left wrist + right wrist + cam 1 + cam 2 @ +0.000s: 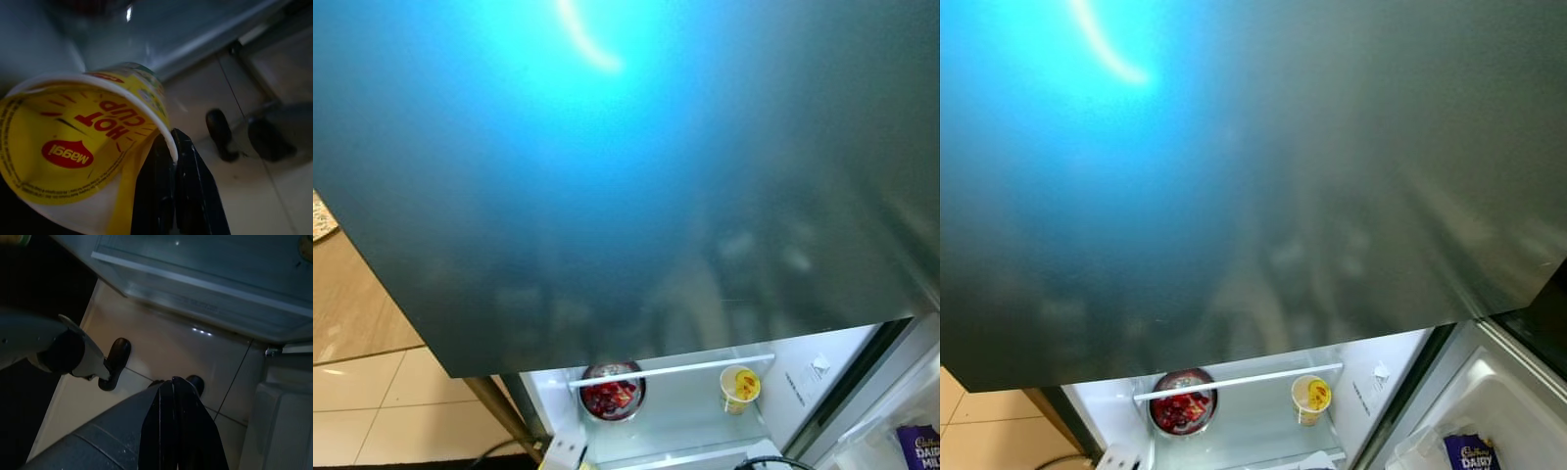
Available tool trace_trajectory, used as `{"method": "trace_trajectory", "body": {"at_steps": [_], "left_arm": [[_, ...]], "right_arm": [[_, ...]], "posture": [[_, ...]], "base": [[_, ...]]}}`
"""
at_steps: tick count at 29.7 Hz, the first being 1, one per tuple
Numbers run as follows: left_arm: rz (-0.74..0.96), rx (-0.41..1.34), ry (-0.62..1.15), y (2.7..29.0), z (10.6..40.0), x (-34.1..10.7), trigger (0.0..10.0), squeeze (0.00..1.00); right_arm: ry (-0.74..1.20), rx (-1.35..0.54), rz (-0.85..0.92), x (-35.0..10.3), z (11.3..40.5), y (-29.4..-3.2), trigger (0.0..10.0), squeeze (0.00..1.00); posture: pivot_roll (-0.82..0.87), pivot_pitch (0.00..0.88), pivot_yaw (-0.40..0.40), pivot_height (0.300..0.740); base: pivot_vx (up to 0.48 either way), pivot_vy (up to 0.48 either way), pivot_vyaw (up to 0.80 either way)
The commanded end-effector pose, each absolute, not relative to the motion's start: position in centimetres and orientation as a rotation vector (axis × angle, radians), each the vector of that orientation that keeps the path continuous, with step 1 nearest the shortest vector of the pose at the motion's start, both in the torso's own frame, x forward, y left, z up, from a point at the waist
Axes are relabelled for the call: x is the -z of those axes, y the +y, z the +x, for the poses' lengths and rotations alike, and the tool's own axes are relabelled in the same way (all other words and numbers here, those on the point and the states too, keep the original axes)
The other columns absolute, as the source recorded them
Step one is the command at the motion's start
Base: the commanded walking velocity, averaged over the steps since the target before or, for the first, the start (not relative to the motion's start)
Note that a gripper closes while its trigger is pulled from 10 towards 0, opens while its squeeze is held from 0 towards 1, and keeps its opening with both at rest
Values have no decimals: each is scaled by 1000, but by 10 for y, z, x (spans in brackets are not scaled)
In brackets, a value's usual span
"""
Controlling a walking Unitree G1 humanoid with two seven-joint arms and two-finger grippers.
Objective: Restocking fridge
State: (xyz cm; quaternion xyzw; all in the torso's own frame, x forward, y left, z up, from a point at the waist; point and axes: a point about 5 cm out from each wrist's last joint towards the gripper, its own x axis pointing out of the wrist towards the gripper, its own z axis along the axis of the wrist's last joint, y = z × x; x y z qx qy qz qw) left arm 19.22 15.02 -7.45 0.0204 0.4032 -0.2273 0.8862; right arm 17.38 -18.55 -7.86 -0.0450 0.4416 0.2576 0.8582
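In the left wrist view a yellow Maggi Hot Cup noodle cup (73, 142) lies on its side against my left gripper (170, 139), which is shut on the cup's rim, low above the tiled floor. My right gripper (172, 383) is shut with nothing in it and also points at the floor, beside the fridge's bottom edge. The head views look at the dark glossy upper fridge door (626, 196) from close up. Below it the open fridge compartment (685, 421) holds another yellow noodle cup (740, 388) and a bowl of red food (612, 394) behind a white shelf rail (671, 370).
The open lower door's bin at the right holds a purple Dairy Milk chocolate pack (920, 446). Beige floor tiles (352, 392) and a brown wooden leg (499, 406) lie left of the fridge. My own black feet (220, 134) show on the floor.
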Motion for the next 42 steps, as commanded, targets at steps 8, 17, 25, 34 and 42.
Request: {"method": "trace_trajectory", "body": {"at_steps": [8,17,25,34,42], "left_arm": [[105,643,702,120,218,56,10000,0],[121,740,709,106,211,58,10000,0],[131,830,655,86,214,52,10000,0],[145,850,615,77,223,45,10000,0],[185,894,622,73,218,47,10000,0]], "right_arm": [[863,-460,-46,73,185,-189,10000,0],[869,-435,-58,72,188,-192,10000,0],[852,-431,-56,70,192,-188,10000,0],[836,-432,-54,68,195,-188,10000,0],[816,-428,-56,66,199,-188,10000,0]], "posture": [[-97,36,39,740],[-105,47,49,730],[-105,65,55,700],[-109,71,58,675],[-116,81,63,640]], "base": [[0,0,0],[0,0,0],[0,0,0],[0,0,0],[0,0,0]]}}
